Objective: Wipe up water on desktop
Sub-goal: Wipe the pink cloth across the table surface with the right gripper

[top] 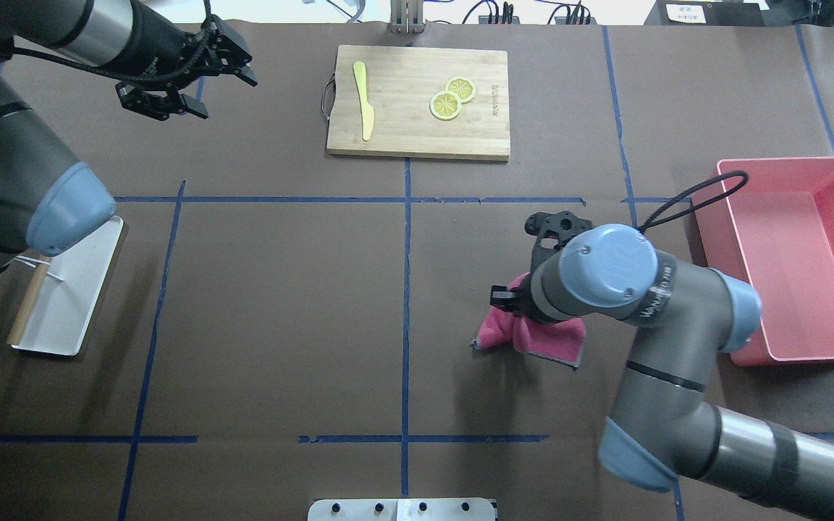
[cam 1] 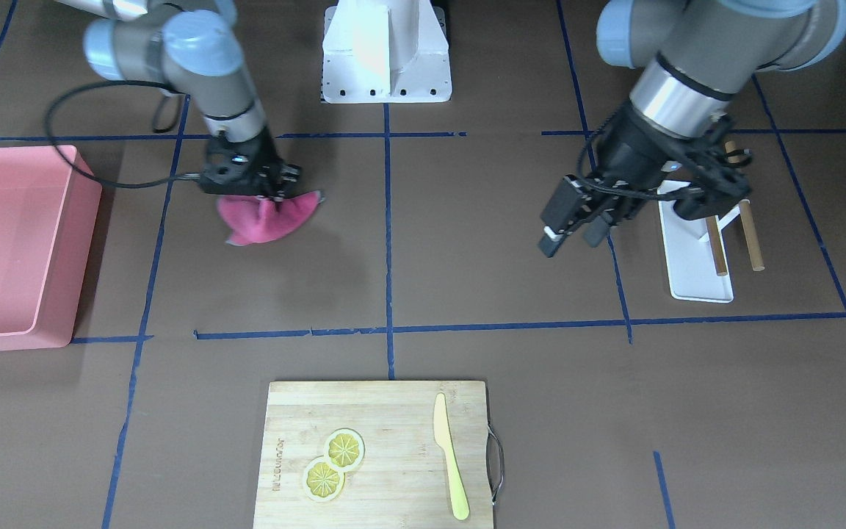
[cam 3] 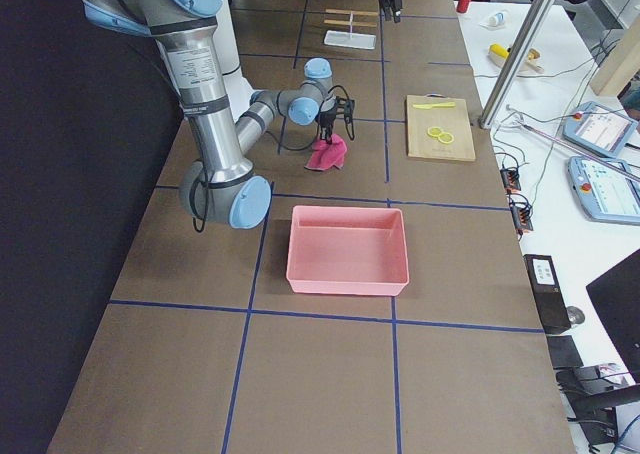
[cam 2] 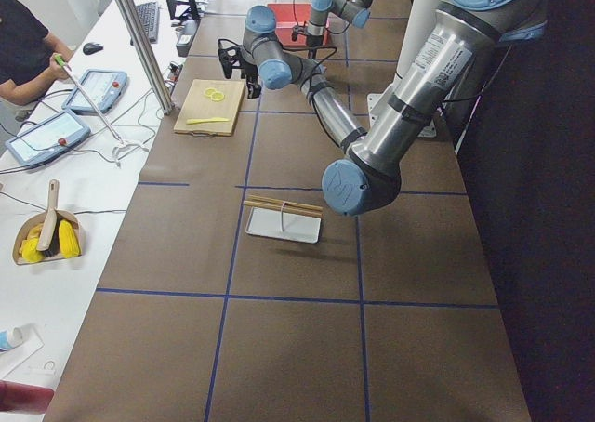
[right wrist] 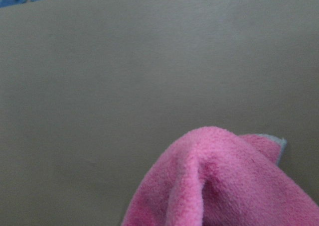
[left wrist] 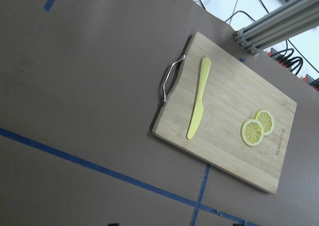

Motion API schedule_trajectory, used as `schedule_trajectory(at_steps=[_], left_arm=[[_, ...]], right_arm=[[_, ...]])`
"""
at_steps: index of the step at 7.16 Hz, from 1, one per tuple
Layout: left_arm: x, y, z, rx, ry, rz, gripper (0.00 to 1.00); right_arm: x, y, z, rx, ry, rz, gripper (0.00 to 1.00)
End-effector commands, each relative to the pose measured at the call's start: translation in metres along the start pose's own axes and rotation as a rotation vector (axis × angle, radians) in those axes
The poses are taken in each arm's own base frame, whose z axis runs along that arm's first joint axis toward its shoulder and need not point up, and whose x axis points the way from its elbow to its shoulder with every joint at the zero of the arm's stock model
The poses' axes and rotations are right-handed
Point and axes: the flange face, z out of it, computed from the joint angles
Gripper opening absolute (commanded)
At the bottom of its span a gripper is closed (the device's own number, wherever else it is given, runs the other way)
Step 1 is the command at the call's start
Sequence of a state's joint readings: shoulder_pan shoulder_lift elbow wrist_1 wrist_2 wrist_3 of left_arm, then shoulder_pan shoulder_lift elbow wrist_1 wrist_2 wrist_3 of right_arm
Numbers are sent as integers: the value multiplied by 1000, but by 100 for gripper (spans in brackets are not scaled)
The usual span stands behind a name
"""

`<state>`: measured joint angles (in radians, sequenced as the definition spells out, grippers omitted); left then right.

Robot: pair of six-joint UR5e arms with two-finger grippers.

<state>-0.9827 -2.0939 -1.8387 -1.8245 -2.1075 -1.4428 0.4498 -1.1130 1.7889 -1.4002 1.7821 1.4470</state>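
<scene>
Hovering: my left gripper (top: 225, 94) hangs over the far-left part of the desktop (top: 279, 304), jaws spread wide and empty. I expect no trouble from it if it keeps out of the wipe.
Rack: the rack (top: 73, 304) sits under my left elbow. A careless swing of that arm could clip it.
Board: the board (top: 417, 137) is well apart from the wipe area, so risk is low.
Water: I cannot pick it out on the dark desktop. A wipe could miss the wet patch entirely.
Cloth: the cloth (top: 547, 336) lies right of the centre tape, bunched, with its lower folds apparently resting on the desktop. Contact area looks small, so streaks are likely. A fold could also snag on the tape.
Right gripper: my right gripper (cam 1: 267, 195) is clamped on the cloth's top. The pinch is small, so drag may pull the cloth free. Pressing lower risks my fingertips scraping the surface.
Bin: the bin (top: 793, 275) is near my right forearm. A sweep to the right could knock it.
</scene>
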Motion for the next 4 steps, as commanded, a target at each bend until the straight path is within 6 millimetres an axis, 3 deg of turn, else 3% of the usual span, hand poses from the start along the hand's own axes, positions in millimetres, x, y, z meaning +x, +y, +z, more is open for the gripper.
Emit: schedule_trajectory(at_steps=[1,2,3,4], left_arm=[[-89,-28,-23,46,-81,126,84],[-119,-42,-31,48,-111,187,84],[-143,-52,-36,54,-141,202,84],[-186,-61,-51,65,-180,229,88]], right_arm=[[-93,4,5,-15,-49,84,0],[-67,5,6,-43,-37,79,0],[-11,-9,5,-56,-6,75,0],[57,-15,-11,-56,21,6,0]])
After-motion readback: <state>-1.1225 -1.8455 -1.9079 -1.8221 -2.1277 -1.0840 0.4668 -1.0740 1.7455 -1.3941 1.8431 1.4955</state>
